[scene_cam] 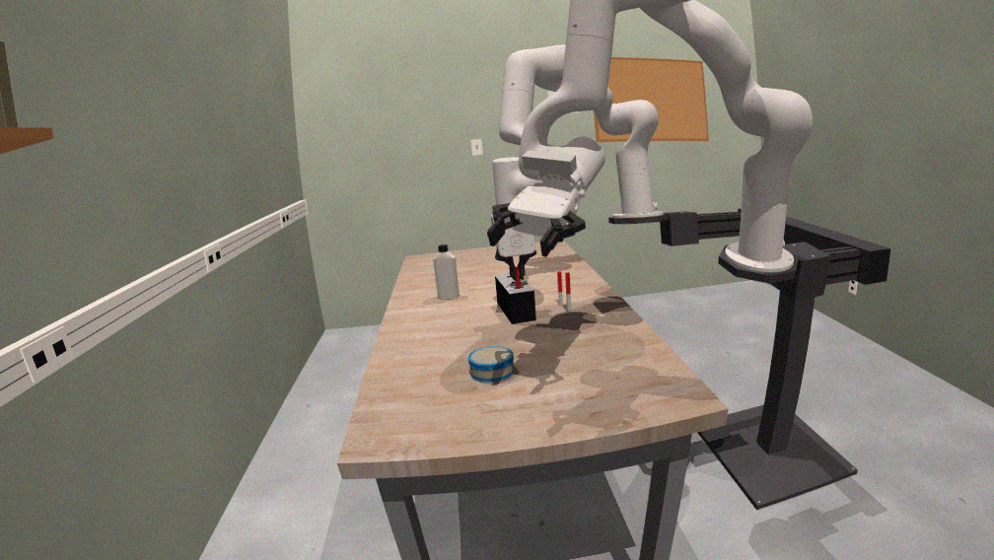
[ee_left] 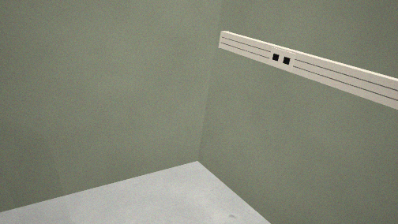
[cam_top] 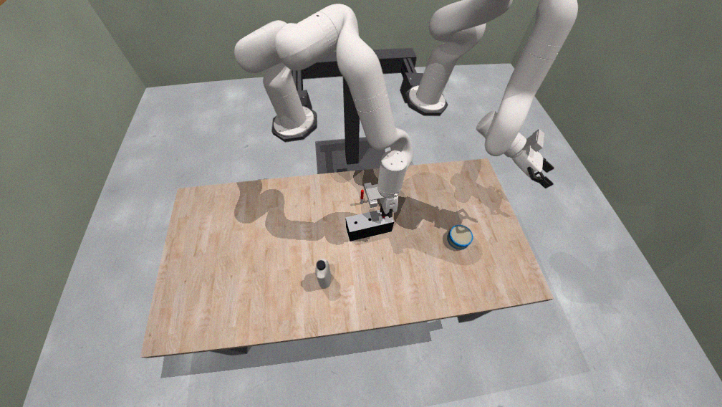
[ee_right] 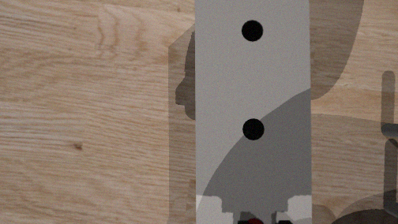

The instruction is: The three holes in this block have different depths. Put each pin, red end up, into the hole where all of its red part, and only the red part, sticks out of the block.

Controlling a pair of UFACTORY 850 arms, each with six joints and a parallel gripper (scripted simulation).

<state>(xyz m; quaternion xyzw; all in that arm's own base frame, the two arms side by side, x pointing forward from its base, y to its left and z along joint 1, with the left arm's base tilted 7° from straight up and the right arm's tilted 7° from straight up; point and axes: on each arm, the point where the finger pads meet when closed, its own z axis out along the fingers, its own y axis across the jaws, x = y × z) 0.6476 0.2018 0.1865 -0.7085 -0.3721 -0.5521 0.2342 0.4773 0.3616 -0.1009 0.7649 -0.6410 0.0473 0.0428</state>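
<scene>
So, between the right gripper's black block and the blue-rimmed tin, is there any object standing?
No object stands between the black block and the blue-rimmed tin; the top view shows only shadows on the wood there.

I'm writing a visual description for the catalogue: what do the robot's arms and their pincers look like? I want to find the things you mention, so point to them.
Both arms are smooth and off-white, with rounded tubular segments, thin dotted seam lines and no loose cables. The left pincer [cam_top: 546, 174] [scene_cam: 529, 240] and right pincer [cam_top: 385, 214] [scene_cam: 517, 267] each have a pale body and black, angular fingers.
</scene>
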